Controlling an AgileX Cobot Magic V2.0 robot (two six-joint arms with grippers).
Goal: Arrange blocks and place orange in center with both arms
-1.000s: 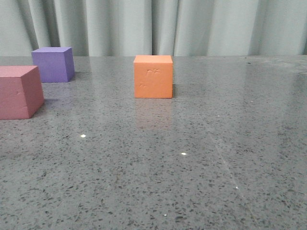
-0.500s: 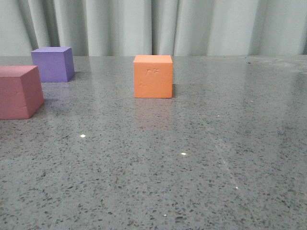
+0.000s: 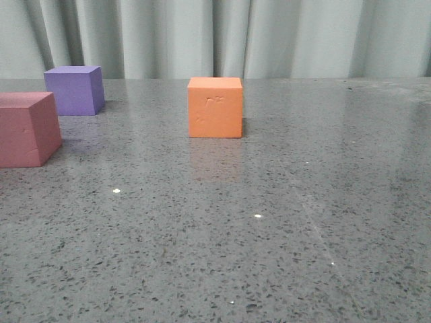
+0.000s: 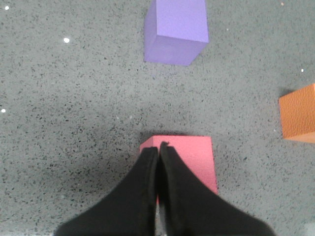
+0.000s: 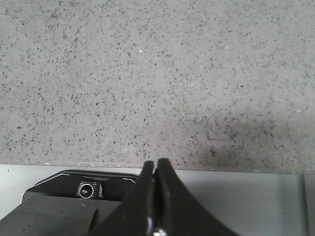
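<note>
Left gripper pressed closed above the matte pink foam cube; right gripper closed, empty; bright orange foam cube at 3 o'clock in the left wrist view.

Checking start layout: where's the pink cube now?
Front view: pink cube at far left table edge, nearer than the purple cube, left of the orange cube.

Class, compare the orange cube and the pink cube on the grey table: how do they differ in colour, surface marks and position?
The orange cube is bright orange; the pink cube is dull pink. The orange cube's front face carries faint dents, while the pink cube's face shows a faint crease line. The orange cube stands mid-table, fully in the front view; the pink cube sits at the left edge, partly cut off, with the shut left gripper above it. Both are matte cubes of similar size, resting flat.
</note>
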